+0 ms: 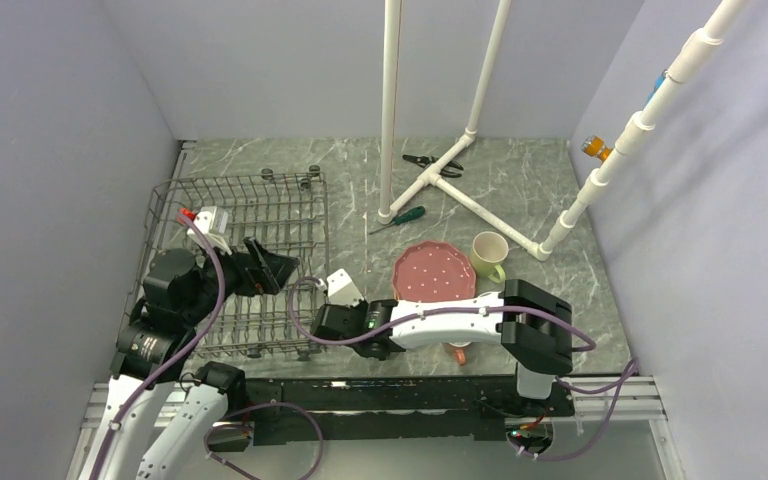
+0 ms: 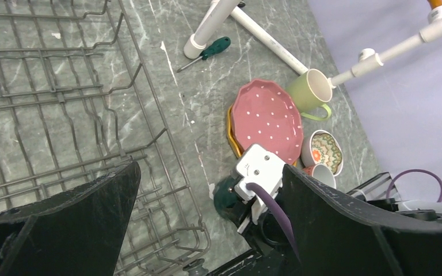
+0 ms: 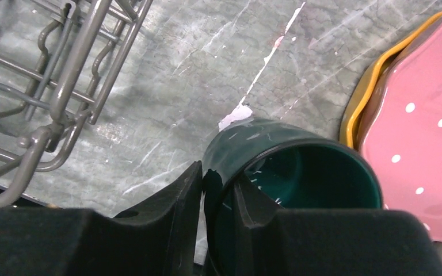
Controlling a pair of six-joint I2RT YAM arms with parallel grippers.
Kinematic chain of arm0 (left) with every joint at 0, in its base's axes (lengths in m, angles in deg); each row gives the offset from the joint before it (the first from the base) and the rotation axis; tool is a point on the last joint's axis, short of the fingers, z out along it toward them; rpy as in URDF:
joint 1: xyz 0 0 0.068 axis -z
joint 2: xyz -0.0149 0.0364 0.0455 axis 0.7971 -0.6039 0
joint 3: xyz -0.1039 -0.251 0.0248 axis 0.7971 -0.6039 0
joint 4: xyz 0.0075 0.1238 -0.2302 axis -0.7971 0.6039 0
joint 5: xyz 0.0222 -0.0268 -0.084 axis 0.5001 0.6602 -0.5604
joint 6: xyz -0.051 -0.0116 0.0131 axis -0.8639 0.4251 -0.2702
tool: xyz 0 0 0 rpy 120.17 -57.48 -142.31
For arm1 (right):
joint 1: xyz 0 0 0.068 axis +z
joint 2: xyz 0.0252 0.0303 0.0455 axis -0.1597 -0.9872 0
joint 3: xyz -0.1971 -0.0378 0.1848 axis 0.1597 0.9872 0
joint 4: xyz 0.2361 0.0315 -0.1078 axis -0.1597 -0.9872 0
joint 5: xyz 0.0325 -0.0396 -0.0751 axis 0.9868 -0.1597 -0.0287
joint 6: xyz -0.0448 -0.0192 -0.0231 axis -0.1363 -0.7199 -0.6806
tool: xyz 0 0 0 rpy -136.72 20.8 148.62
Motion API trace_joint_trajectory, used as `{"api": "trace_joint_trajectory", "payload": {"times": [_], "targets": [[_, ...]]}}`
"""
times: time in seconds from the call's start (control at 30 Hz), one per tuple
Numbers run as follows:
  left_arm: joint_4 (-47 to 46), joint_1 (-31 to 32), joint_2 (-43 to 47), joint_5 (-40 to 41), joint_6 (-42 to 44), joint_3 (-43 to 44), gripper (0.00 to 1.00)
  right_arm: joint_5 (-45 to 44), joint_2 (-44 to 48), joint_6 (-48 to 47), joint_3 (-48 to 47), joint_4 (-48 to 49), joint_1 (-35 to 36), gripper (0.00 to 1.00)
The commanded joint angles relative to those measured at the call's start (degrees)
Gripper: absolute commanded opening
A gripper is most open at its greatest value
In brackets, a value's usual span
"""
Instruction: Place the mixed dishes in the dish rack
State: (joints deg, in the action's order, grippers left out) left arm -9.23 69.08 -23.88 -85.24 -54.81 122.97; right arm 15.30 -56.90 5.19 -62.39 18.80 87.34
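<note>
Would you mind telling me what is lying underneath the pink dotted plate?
A yellow-orange plate lies under the pink dotted plate; only a strip of its rim shows along one side. The rest of it, and anything beneath, is covered.

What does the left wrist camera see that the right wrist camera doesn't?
Only the left wrist: the light green mug, floral bowl, salmon mug, screwdriver and white pipes. Only the right wrist: the right pincer pinching the dark mug's wall, one finger inside, one outside. Both: the pink plate on the yellow plate, the rack, the table and that dark mug.
</note>
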Motion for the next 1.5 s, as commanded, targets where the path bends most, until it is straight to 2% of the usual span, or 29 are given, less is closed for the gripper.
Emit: {"api": "trace_joint_trajectory", "payload": {"times": [0.0, 0.07, 0.27, 0.4, 0.57, 0.67, 0.77, 0.83, 0.9, 1.0, 1.1, 1.2, 1.27, 1.47], "targets": [[-1.25, 0.11, 0.68, -1.54, -2.53, 0.13, 0.99, -2.18, -0.26, 0.33, -1.33, 2.88, 0.35, 0.22], [-0.29, 0.1, 0.96, -1.0, -2.87, 1.07, 0.99, -3.23, 0.52, 0.6, -2.12, 2.15, 0.35, 0.14], [1.29, 0.08, 2.39, 2.74, -3.66, 1.8, 0.99, -1.99, 6.82, -1.62, 2.21, 9.63, 0.32, 0.01], [1.52, 0.07, 1.22, 2.07, -4.01, 2.87, 0.99, -2.83, 9.68, -2.78, 2.09, 10.18, 0.32, 0.0], [0.88, 0.04, -0.04, 1.62, -4.96, 2.34, 0.99, -3.64, 17.41, -5.18, 6.86, 17.14, 0.33, 0.0], [-0.59, 0.11, -0.67, 0.66, -6.2, 0.99, 0.99, -3.75, 25.67, -8.15, 14.33, 27.76, 0.33, 0.0], [-3.59, 0.12, -0.5, -1.52, -8.24, -1.29, 0.99, -1.29, 36.45, -13.92, 25.52, 47.45, 0.09, 0.0], [-7.45, 0.11, 0.52, -3.98, -10.1, -3.66, 0.99, 2.61, 42.03, -16.72, 31.28, 60.4, -1.0, 0.0], [-12.34, 0.12, 1.74, -6.83, -12.08, -6.15, 0.99, 6.09, 44.62, -16.03, 32.46, 66.52, -3.21, 0.0], [-21.56, 0.1, 2.61, -13.82, -14.58, -9.95, 0.99, 14.8, 45.94, -11.22, 30.23, 68.05, -8.99, 0.0], [-40.44, 0.09, 3.43, -22.75, -21.21, -16.39, 0.99, 22.62, 47.68, -2.47, 31.65, 73.51, -16.19, 0.0], [-56.6, 0.07, 3.37, -26.09, -27.18, -22.47, 0.99, 28.46, 47.83, 8.14, 32.65, 78.77, -23.56, 0.0], [-62.94, 0.19, 2.18, -27.53, -29.38, -24.61, 0.99, 30.36, 47.34, 13.02, 32.38, 82.15, -25.35, 0.0], [-77.76, 1.63, -5.7, -30.09, -36.63, -26.58, 0.99, 30.79, 46.12, 13.65, 30.41, 86.89, -25.75, 0.0]]}}
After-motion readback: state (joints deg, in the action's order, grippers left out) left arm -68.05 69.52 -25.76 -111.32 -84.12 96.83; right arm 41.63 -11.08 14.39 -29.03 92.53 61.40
